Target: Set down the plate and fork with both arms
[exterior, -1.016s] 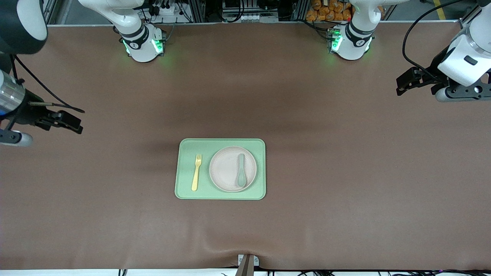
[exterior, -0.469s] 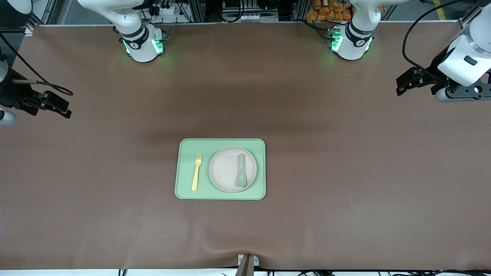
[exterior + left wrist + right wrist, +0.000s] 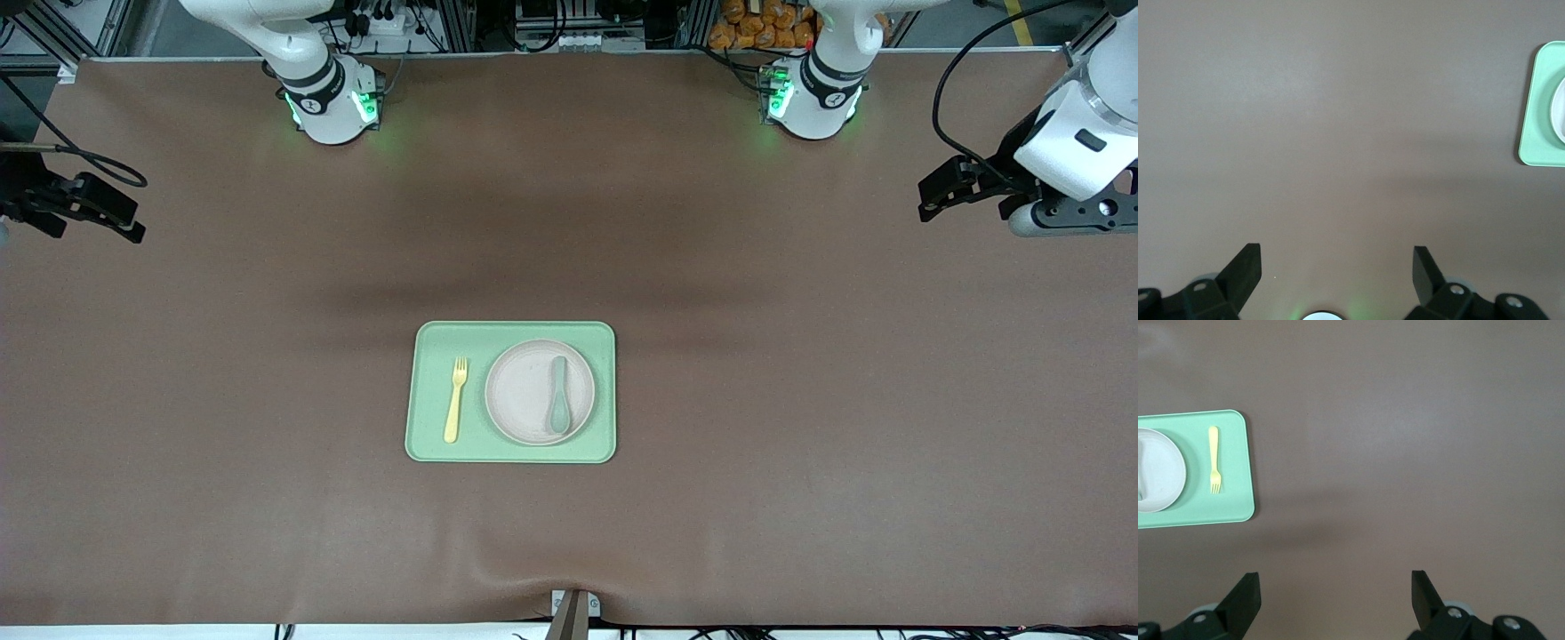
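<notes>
On the tray (image 3: 425, 391) sat plate (image 3: 530, 393) w/ fork (image 3: 455, 399) beside it. Left gripper (image 3: 1337, 267) & right gripper (image 3: 1335, 588) hung over table ends, jaws spread, empty.

green tray (image 3: 425, 391), teal spoon (image 3: 558, 404)

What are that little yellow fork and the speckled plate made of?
The fork looks like matte plastic: uniform pale yellow, no metallic glint. The plate could be speckled plastic or glazed ceramic; its dull beige-pink surface leaves that open. Both lie on the green tray.
</notes>
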